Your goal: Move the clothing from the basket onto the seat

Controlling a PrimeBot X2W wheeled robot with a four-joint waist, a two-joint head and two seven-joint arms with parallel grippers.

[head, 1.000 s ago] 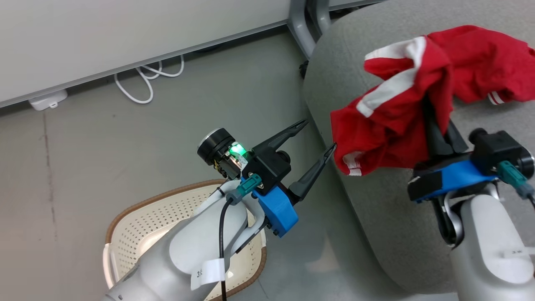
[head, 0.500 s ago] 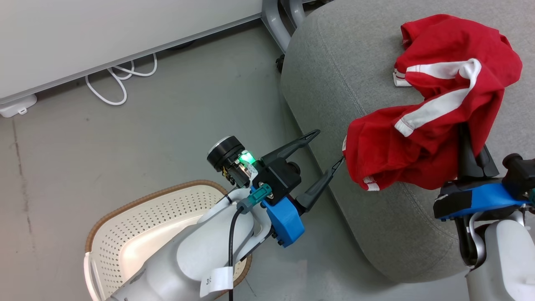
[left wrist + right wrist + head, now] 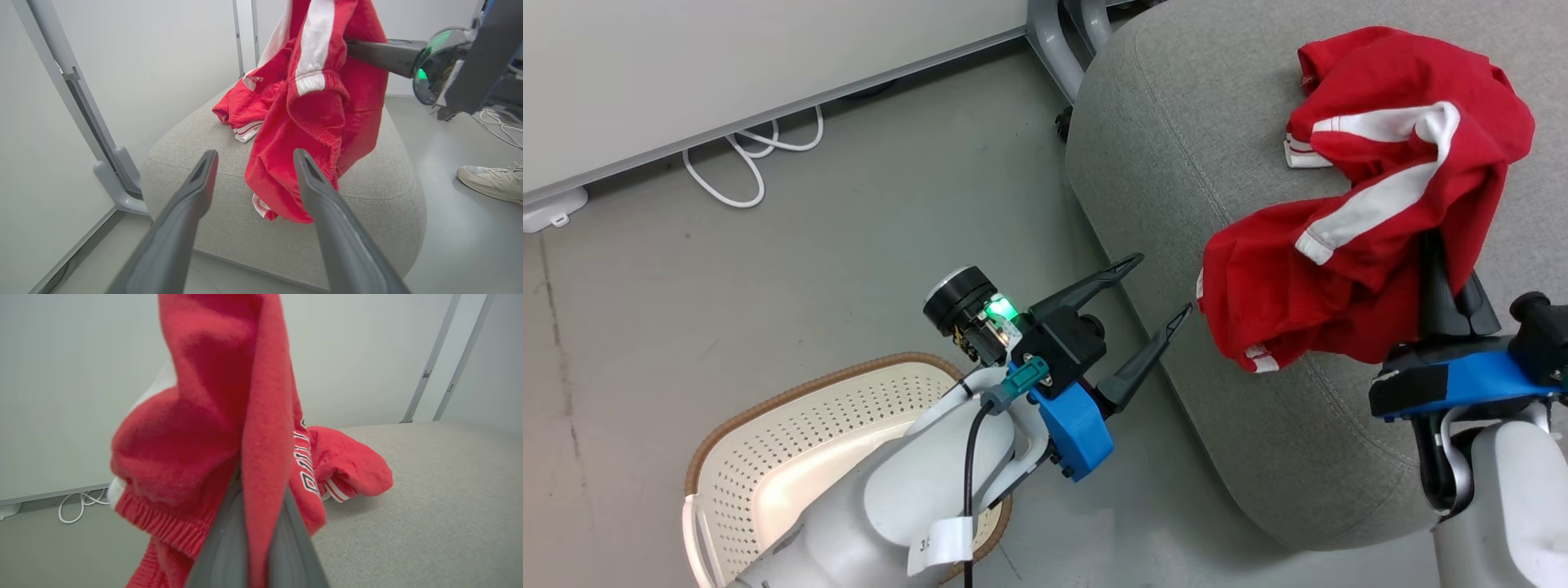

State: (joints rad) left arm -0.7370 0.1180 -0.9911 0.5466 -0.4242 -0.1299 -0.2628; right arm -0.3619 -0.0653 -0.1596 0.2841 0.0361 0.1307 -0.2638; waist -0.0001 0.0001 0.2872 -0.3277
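The clothing is bright red with white stripes. One garment (image 3: 1307,286) hangs from my right gripper (image 3: 1437,269), which is shut on it above the front left part of the grey seat (image 3: 1176,163). Its lower folds droop over the seat's edge (image 3: 286,192). A second red heap (image 3: 1405,82) lies on the seat behind it, touching it. My left gripper (image 3: 1164,284) stands open and holds nothing, just left of the seat's edge, its fingers pointing at the hanging garment (image 3: 255,157). The cream basket (image 3: 792,396) sits on the floor under my left arm, which hides part of it.
White cables (image 3: 743,163) and a power strip (image 3: 551,214) lie on the floor by the white wall panel. A grey metal frame leg (image 3: 1054,33) stands behind the seat. A person's shoe (image 3: 490,179) rests on the floor beyond the seat.
The head camera has shifted, so the whole picture slid left. My right gripper has carried the red garment a little further in over the seat. The left gripper stays open beside the seat.
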